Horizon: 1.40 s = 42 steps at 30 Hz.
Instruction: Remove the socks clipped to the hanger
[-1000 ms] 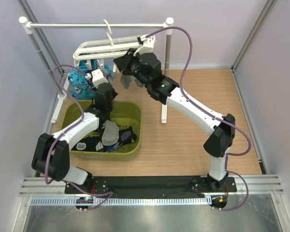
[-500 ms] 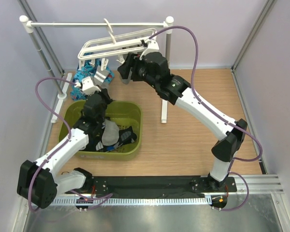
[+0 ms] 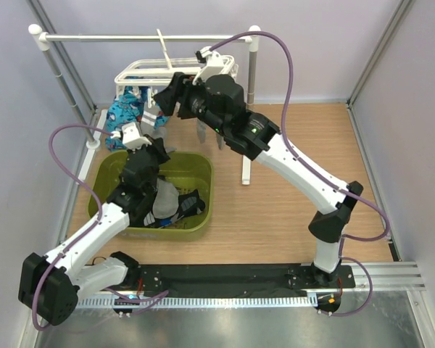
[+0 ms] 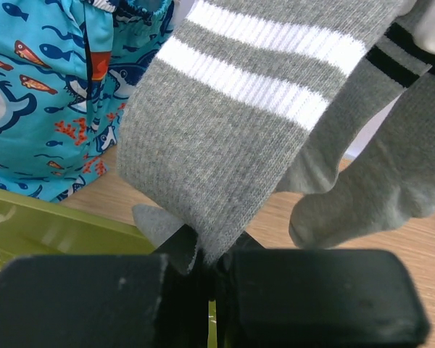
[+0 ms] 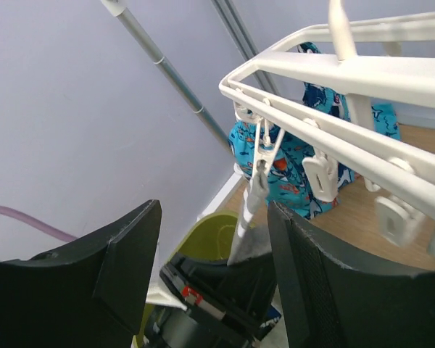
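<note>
A grey sock with two white stripes (image 4: 225,138) hangs from a clip (image 5: 261,156) on the front left part of the white hanger (image 5: 333,80). My left gripper (image 4: 206,261) is shut on its lower tip, just above the green bin. In the right wrist view the same sock (image 5: 250,232) runs down from the clip between my right gripper's (image 5: 214,239) fingers, which stand wide open and hold nothing. From above, the right gripper (image 3: 165,98) sits at the hanger's (image 3: 138,72) front left, with the left gripper (image 3: 151,147) below it. Another grey sock with black stripes (image 4: 377,181) hangs beside the first.
A green bin (image 3: 203,167) under the hanger holds several dropped socks (image 3: 170,203). A blue fish-print cloth (image 3: 122,114) hangs at the hanger's left. The hanger hooks over a white pole rail (image 3: 130,37) whose right post (image 3: 247,152) stands behind the right arm.
My right gripper opened from nearly shut at the hanger's front left. The hanger tipped, then levelled. My left gripper stayed shut on the grey sock.
</note>
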Tool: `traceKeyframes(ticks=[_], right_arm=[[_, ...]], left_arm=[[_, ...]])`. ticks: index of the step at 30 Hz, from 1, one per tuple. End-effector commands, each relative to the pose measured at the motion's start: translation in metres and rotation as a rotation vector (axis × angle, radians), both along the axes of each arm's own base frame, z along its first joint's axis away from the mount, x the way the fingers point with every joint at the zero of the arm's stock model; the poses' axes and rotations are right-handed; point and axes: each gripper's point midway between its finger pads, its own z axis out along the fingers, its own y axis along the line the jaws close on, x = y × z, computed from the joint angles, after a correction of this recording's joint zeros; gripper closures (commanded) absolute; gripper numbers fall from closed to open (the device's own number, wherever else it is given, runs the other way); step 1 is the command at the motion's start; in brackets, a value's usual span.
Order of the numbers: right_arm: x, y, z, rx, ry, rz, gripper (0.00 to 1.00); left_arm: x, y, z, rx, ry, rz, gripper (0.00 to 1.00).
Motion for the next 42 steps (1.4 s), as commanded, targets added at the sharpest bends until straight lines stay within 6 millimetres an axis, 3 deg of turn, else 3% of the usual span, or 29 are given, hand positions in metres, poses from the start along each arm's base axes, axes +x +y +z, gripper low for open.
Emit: traceKeyframes(ticks=[1, 4, 5, 7, 15, 26, 33, 42], right_arm=[[0.008, 0.013, 0.023, 0.062, -0.055, -0.02, 0.33], [0.019, 0.027, 0.017, 0.074, -0.068, -0.015, 0.33], [0.024, 0.035, 0.006, 0.062, -0.06, -0.017, 0.33], [0.03, 0.037, 0.007, 0.064, -0.073, -0.04, 0.33], [0.059, 0.044, -0.021, 0.013, -0.088, -0.139, 0.33], [0.074, 0.042, -0.018, 0.055, -0.116, -0.215, 0.4], [0.079, 0.046, -0.027, 0.048, -0.101, -0.225, 0.4], [0.083, 0.047, -0.03, 0.043, -0.106, -0.237, 0.49]], left_arm=[[-0.003, 0.004, 0.009, -0.014, -0.038, 0.019, 1.0], [-0.004, 0.002, 0.008, -0.019, -0.036, 0.011, 1.0], [-0.004, 0.001, 0.007, -0.019, -0.036, 0.01, 1.0], [-0.004, -0.001, 0.007, -0.019, -0.036, 0.007, 1.0], [-0.007, -0.008, 0.005, -0.007, -0.047, -0.006, 1.0], [-0.009, -0.012, 0.008, -0.006, -0.07, -0.017, 1.0], [-0.011, -0.013, 0.01, -0.003, -0.075, -0.02, 1.0], [-0.014, -0.014, 0.012, -0.003, -0.081, -0.02, 1.0]])
